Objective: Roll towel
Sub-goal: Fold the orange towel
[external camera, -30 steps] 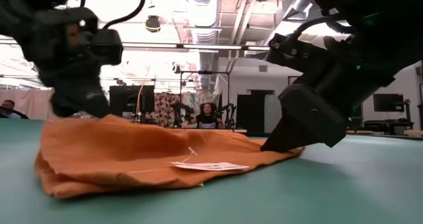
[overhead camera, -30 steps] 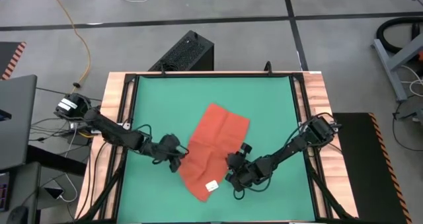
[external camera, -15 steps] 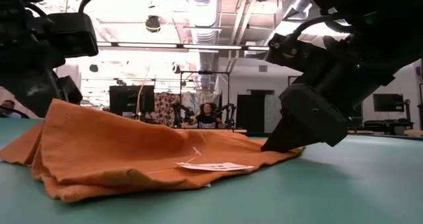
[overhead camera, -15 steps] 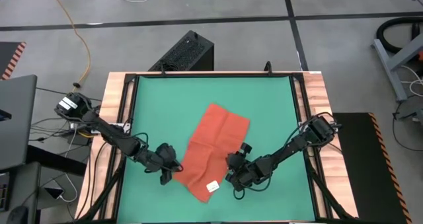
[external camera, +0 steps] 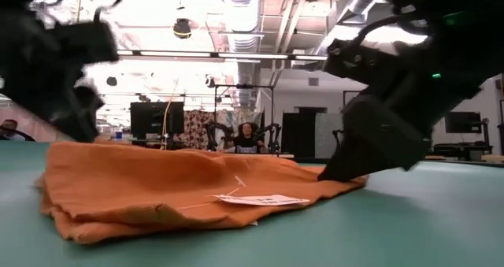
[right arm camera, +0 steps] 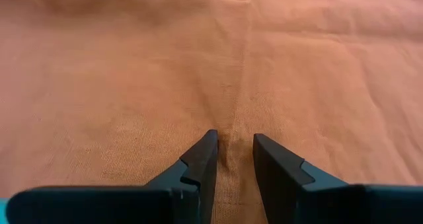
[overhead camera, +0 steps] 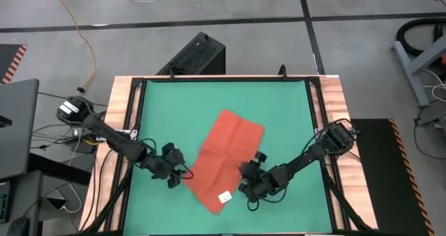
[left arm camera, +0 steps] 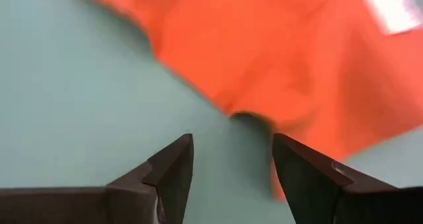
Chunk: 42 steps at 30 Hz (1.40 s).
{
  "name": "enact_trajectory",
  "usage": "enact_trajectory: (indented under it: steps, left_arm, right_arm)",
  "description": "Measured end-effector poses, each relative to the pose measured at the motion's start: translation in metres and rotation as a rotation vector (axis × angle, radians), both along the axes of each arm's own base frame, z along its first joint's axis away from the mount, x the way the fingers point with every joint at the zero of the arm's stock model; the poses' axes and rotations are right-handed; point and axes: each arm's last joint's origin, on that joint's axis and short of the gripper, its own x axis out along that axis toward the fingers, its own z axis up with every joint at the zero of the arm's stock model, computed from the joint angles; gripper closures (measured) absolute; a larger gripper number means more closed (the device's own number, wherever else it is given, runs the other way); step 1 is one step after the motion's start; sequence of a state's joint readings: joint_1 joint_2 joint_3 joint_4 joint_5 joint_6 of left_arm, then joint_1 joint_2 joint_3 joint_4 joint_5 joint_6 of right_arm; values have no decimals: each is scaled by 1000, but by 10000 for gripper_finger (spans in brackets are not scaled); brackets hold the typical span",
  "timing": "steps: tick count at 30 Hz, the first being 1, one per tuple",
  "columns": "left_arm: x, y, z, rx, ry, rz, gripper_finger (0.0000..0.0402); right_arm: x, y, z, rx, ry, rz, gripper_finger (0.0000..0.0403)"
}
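Rust-coloured towel lay flat, diagonal near the table's front centre, white tag at its front corner, left gripper beside its left edge, fingers apart and empty, right gripper at its right edge, 2 fingers pinching the cloth.

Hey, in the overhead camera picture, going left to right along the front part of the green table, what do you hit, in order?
Left gripper, fingers open, just off the cloth → towel lying flat → its white tag → right gripper at the towel's right edge, fingers down on the cloth.
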<state>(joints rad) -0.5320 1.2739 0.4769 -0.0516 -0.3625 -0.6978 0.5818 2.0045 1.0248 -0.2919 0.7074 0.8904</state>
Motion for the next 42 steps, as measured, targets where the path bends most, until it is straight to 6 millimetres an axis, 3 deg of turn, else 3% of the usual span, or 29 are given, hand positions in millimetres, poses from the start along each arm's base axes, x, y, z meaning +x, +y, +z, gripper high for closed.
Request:
enact_trajectory:
  steps: [7,10,13,19,26,34,42]
  left_arm:
    - [-16,2,43,26,1,-79,205]
    - [-18,7,56,221,-124,-60,205]
    - [-4,15,61,439,-206,-49,205]
    - [35,30,50,551,-243,-236,205]
    - [61,51,21,582,-173,-394,205]
    - [75,80,-4,575,-103,-425,205]
    - [76,98,-5,529,-105,-467,205]
  right_arm:
    - [-3,3,0,10,-1,-15,280]
    - [-3,3,0,11,-3,-15,280]
    - [-3,3,0,12,-4,-16,280]
    - [-3,2,0,16,-7,-22,280]
    - [-3,3,0,17,-8,-22,280]
    - [-3,2,0,17,-8,-23,280]
    - [-2,2,0,18,-10,-23,280]
